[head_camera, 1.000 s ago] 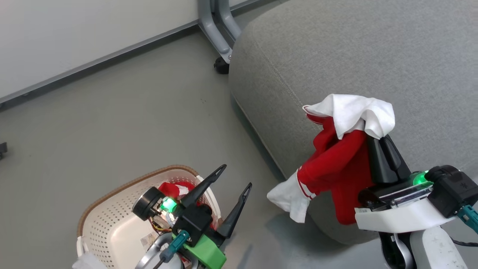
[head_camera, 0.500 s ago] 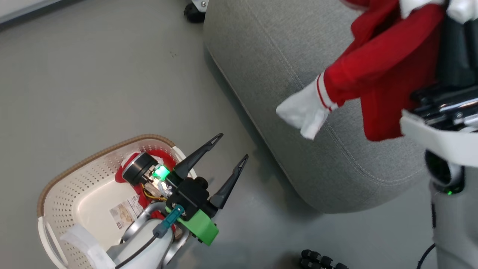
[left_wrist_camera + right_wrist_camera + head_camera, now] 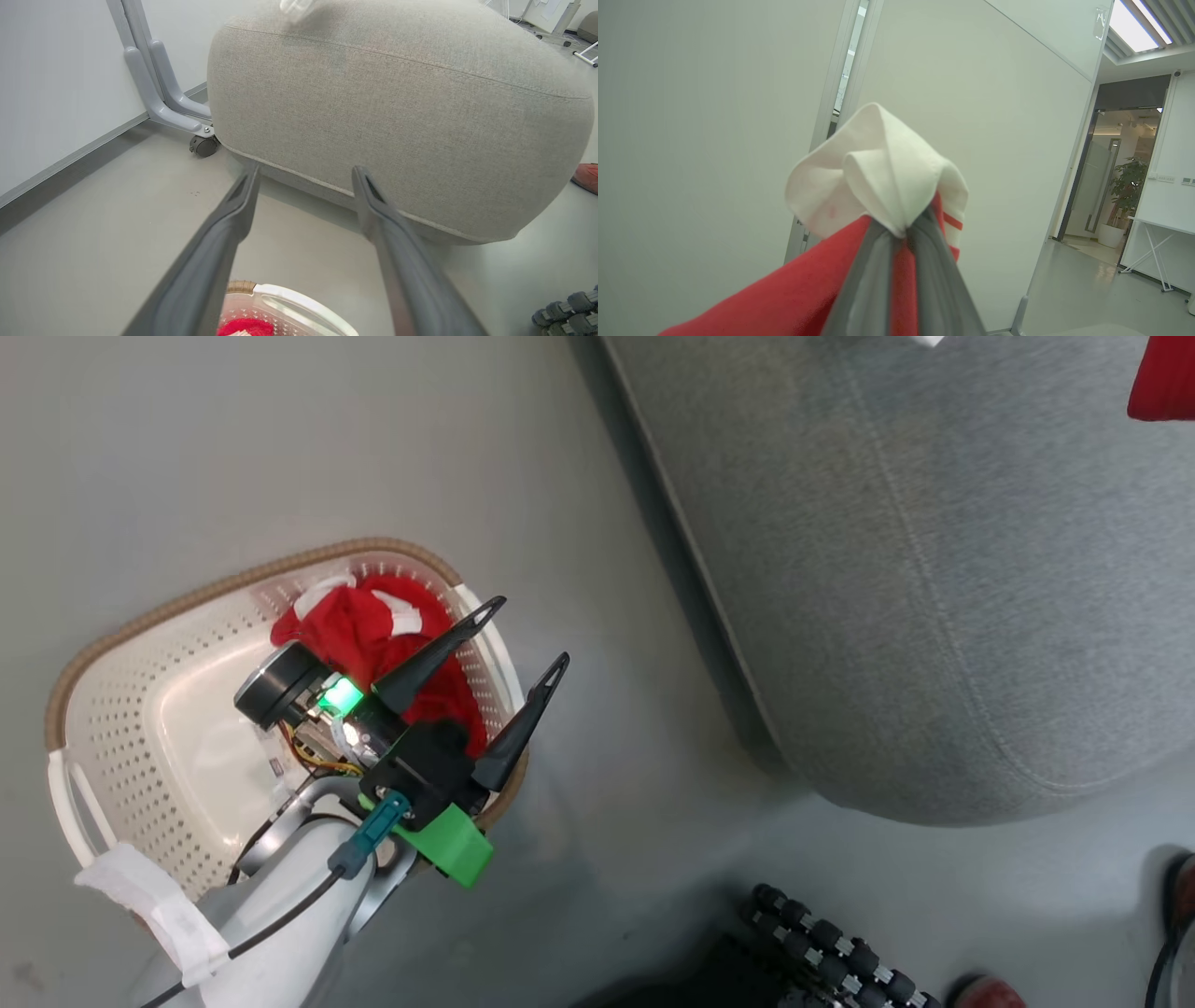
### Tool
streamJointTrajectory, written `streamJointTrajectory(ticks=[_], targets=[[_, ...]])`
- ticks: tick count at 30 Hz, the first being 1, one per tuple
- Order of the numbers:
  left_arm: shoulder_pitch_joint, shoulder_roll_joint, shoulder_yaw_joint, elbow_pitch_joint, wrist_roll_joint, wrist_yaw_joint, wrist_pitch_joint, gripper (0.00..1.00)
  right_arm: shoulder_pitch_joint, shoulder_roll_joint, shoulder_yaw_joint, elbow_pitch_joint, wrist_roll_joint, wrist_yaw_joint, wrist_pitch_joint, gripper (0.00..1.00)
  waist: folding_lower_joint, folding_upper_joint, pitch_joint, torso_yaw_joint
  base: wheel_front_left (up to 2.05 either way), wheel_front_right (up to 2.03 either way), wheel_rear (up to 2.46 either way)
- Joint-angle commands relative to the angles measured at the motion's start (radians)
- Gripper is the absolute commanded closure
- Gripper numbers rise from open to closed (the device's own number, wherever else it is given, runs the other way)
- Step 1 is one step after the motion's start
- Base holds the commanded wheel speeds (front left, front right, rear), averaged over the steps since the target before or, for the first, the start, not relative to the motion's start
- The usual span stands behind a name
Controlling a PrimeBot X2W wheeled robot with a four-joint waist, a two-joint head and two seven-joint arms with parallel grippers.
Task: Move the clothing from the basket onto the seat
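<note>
- A bright-red garment with white strips [image 3: 359, 625] lies crumpled in the far end of the cream perforated laundry basket [image 3: 121, 709], which has a brown woven-look rim and stands on the grey floor [image 3: 233, 448].
- A second red garment [image 3: 878, 186] is bunched into a white peak where it is gripped. Two red stripes cross a white cuff beside it, and red cloth trails down towards the lower left of the right wrist view.
- The right pincer [image 3: 905, 231] is clamped tight on this second garment, its two dark fingers pressed together with cloth between them, held up in front of a pale wall.
- The left pincer [image 3: 527, 635] hangs over the basket's far end, its fingers spread wide and holding nothing.
- In the head view the left pincer's fingers cross in front of the basket's garment. In the left wrist view that garment sits low between them, well short of the tips.
- The grey upholstered seat [image 3: 934, 616], rounded and seamed, stands beside the basket with a strip of floor between them. A corner of red fabric shows over it at the top right edge of the head view.
- The count is two garments, one in the basket and one aloft, plus one basket, one seat and two pincers.
</note>
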Motion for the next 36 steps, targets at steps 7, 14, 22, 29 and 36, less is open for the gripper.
streamJointTrajectory(ticks=[7,14,22,29,36], targets=[[-0.032,0.025,-0.011,0.020,-0.015,-0.002,0.005,0.00,0.119,0.022,-0.116,0.268,-0.037,-0.001,-0.002,1.00,-0.0002,0.0000,0.102,0.040,0.00,0.00,0.00],[-0.031,0.018,-0.045,0.041,-0.036,-0.002,0.002,0.00,0.174,0.027,-0.141,0.472,-0.086,-0.001,-0.002,0.81,-0.0002,0.0000,0.073,0.034,0.00,0.00,0.00],[0.000,-0.046,-0.047,0.073,-0.068,0.017,-0.001,0.00,0.281,0.072,-0.213,0.470,-0.139,-0.001,-0.002,0.00,-0.0002,0.0000,-0.043,0.058,0.00,0.00,0.00],[0.060,-0.137,0.020,0.051,-0.098,0.075,-0.001,0.00,0.460,0.139,-0.189,0.386,-0.148,-0.001,-0.002,0.00,-0.0002,0.0000,-0.171,0.120,0.00,0.00,0.00],[0.129,-0.228,0.130,0.062,-0.105,0.099,0.001,0.00,0.544,0.162,-0.032,0.374,-0.155,-0.001,-0.002,0.00,-0.0002,0.0000,-0.306,0.220,0.00,0.00,0.00]])
